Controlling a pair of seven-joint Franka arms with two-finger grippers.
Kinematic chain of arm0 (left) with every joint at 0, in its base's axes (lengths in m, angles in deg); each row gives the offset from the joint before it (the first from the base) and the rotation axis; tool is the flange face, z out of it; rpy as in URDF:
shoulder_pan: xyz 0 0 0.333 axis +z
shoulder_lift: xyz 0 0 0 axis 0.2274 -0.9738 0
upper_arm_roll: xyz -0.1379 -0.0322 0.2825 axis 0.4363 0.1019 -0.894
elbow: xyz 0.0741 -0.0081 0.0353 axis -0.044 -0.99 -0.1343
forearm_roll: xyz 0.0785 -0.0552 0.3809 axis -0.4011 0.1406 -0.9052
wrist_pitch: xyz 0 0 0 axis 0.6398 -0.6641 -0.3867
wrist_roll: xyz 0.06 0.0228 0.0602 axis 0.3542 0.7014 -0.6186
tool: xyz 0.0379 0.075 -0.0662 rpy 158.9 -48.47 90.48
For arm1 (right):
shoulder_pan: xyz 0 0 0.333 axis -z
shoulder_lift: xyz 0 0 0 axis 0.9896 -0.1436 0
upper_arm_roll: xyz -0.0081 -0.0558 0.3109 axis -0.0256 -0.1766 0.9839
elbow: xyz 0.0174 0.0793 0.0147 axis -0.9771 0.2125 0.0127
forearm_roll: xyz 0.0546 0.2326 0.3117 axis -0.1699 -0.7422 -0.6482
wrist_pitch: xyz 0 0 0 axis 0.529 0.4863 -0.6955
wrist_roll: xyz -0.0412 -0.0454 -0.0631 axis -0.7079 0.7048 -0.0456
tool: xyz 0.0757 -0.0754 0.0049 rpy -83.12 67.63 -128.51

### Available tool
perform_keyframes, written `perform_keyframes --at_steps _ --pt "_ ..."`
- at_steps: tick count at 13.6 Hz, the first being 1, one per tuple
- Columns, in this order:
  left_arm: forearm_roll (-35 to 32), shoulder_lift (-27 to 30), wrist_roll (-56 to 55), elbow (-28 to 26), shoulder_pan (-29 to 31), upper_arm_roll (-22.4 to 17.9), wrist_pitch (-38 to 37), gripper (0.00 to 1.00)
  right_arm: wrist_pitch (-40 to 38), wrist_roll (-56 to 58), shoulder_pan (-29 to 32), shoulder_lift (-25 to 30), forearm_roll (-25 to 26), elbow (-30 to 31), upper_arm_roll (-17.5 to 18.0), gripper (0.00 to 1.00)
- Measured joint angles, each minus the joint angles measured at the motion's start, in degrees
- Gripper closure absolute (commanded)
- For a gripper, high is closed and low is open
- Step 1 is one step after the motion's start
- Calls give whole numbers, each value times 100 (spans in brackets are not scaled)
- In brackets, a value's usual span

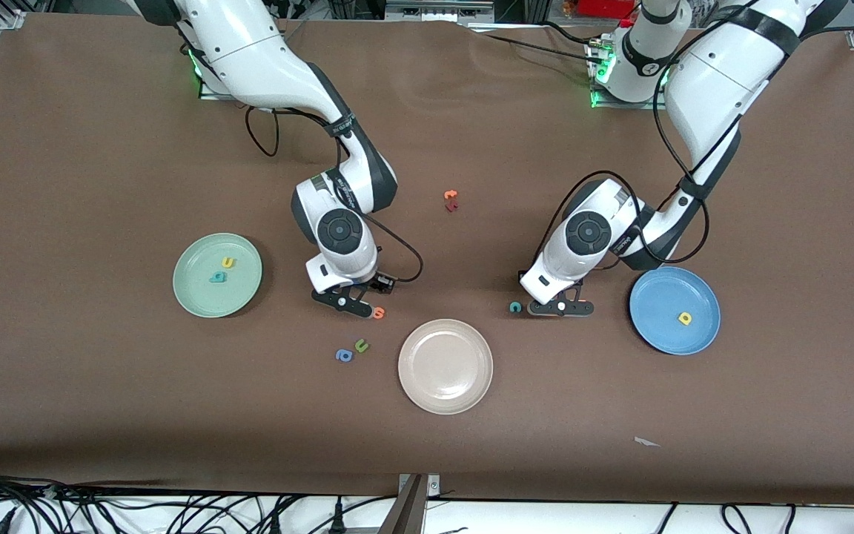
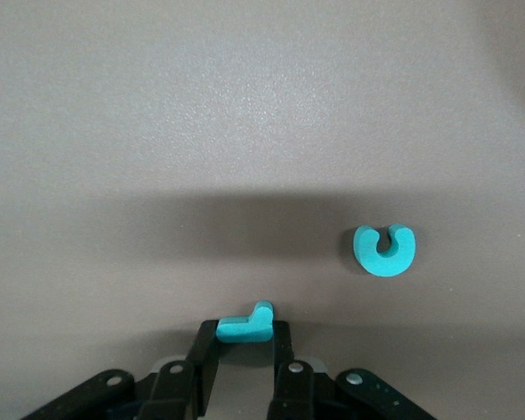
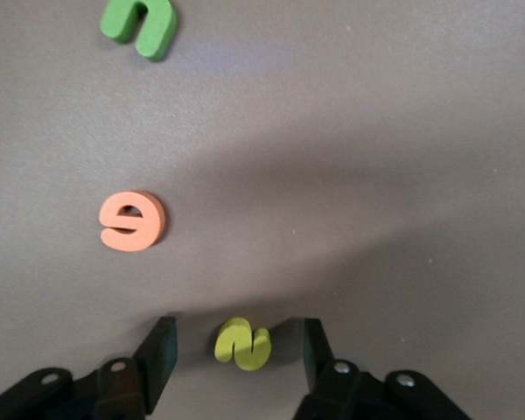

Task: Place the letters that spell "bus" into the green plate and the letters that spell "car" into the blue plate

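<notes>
My left gripper is down at the table between the cream plate and the blue plate, shut on a teal "r". A teal "c" lies on the table beside it. The blue plate holds a yellow "a". My right gripper stands open and low, its fingers on either side of a yellow "s" without touching it. The green plate holds a yellow "u" and a teal "b".
An orange letter lies right beside the right gripper. An olive "u" and a blue "a" lie nearer the front camera. A cream plate sits mid-table. Two reddish letters lie farther back.
</notes>
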Motion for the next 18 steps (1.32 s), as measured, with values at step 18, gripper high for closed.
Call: perform_keyframes --at_steps 18 --pt "-37 78 1592 480 806 -36 -752 79 -2366 3690 69 955 -3 598 -1892 87"
